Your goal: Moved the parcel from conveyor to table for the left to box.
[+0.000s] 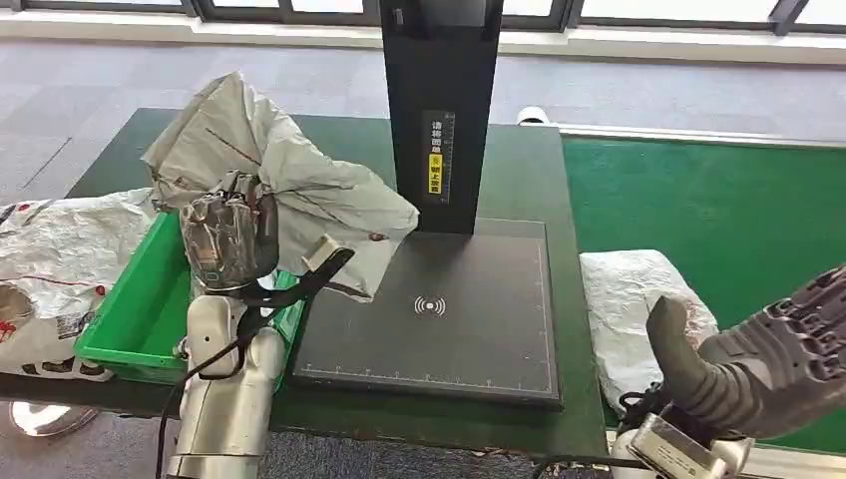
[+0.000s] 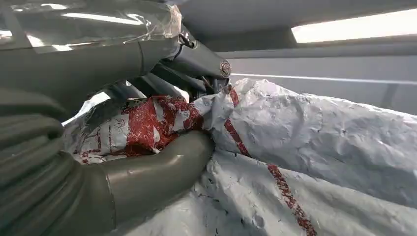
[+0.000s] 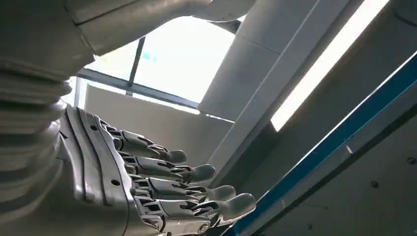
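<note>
My left hand [image 1: 231, 239] grips a crumpled grey parcel [image 1: 284, 175] and holds it up above the right end of the green box [image 1: 140, 304] and the left edge of the black scanner pad [image 1: 439, 319]. In the left wrist view my thumb [image 2: 162, 167] and fingers pinch the parcel [image 2: 319, 142], which has red print. A second white parcel [image 1: 629, 294] lies on the green conveyor [image 1: 718, 200] at the right. My right hand [image 1: 768, 359] hovers near it, fingers apart and holding nothing; the right wrist view has that hand [image 3: 147, 182] spread against the ceiling.
A black post [image 1: 439, 110] rises from the back of the scanner pad, right beside the held parcel. Several white bags [image 1: 55, 264] are piled left of the green box. The dark green table [image 1: 519, 170] ends at the conveyor's edge.
</note>
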Tool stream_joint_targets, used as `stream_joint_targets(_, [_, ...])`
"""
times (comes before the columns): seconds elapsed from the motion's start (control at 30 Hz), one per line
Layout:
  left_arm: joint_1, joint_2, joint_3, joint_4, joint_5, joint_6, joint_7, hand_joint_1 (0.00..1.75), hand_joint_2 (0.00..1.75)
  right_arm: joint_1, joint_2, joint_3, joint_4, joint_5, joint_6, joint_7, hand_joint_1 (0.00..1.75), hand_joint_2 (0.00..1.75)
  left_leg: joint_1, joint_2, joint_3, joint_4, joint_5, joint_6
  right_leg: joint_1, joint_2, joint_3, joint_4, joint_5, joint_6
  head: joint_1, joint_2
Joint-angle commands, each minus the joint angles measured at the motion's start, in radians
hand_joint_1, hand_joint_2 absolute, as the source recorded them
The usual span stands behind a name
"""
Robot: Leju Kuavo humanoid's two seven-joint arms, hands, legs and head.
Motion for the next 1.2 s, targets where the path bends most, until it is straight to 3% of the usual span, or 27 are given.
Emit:
stream_joint_targets(0.03, [-0.145,0.021,0.449,0.190,0.047,-0.004,-0.057,1.75,1.75,0.050,0.027,-0.033,-0.018,0.002,0.001,-0.001,0.00,1.75,0.001,0.001,0.002,-0.004,0.001,0.000,0.001,0.001,0.001,-0.003,0.001,-0.001,0.000,0.000])
stream_joint_targets(0.1, [-0.184,0.056,0.551,0.207,0.030,-0.004,-0.045,1.75,1.75,0.056,0.027,-0.020,-0.017,0.004,0.001,-0.001,0.00,1.75,0.001,0.001,0.002,-0.004,0.002,0.000,0.001,0.001,0.001,-0.004,0.002,-0.001,0.000,0.000])
stream_joint_targets(0.23, [-0.184,0.056,0.551,0.207,0.030,-0.004,-0.045,1.75,1.75,0.056,0.027,-0.020,-0.017,0.004,0.001,-0.001,0.00,1.75,0.001,0.000,0.001,-0.001,0.001,0.000,0.001,0.000,0.001,-0.001,0.000,0.000,0.000,0.000])
stream_joint_targets(0.5, [-0.254,0.074,0.756,0.256,-0.065,-0.004,-0.056,1.75,1.75,0.066,0.027,-0.008,-0.007,0.007,0.001,-0.001,0.00,1.75,0.002,0.001,0.001,-0.004,0.002,0.000,0.002,0.001,0.001,-0.005,0.002,0.000,0.000,0.000])
stream_joint_targets(0.63, [-0.258,0.078,0.763,0.259,-0.072,-0.004,-0.065,1.75,1.75,0.076,0.027,0.001,-0.003,0.011,0.001,-0.001,0.00,1.75,0.002,-0.001,0.000,-0.002,0.001,-0.001,0.001,-0.001,0.001,-0.002,0.000,0.000,0.000,0.000])
stream_joint_targets(0.67, [-0.257,0.075,0.764,0.256,-0.070,-0.004,-0.070,0.21,1.75,0.076,0.027,0.002,-0.003,0.011,0.001,-0.001,0.00,1.75,0.002,-0.002,0.001,-0.003,0.002,-0.001,0.001,-0.002,0.001,-0.003,0.001,0.000,0.000,0.000])
stream_joint_targets(0.7, [-0.251,0.065,0.760,0.240,-0.071,-0.004,-0.087,0.00,1.75,0.077,0.027,0.005,-0.001,0.012,0.001,-0.001,0.00,1.75,0.002,-0.001,0.000,-0.002,0.001,-0.001,0.002,-0.001,0.001,-0.002,0.000,0.000,0.000,0.000])
stream_joint_targets(1.03, [-0.241,0.041,0.768,0.206,-0.051,-0.004,-0.140,0.00,1.75,0.072,0.027,-0.002,0.008,0.012,0.001,-0.001,0.00,1.75,0.003,-0.002,0.000,-0.003,0.002,0.000,0.002,-0.003,0.001,-0.004,0.001,0.000,0.000,0.000])
stream_joint_targets(1.2, [-0.261,0.002,0.845,0.150,-0.010,-0.004,-0.266,0.00,1.75,0.060,0.027,-0.031,-0.003,0.044,0.001,-0.001,0.00,1.75,0.002,-0.002,-0.001,-0.001,0.001,0.000,0.002,-0.002,0.001,-0.002,0.000,0.000,0.000,0.000])
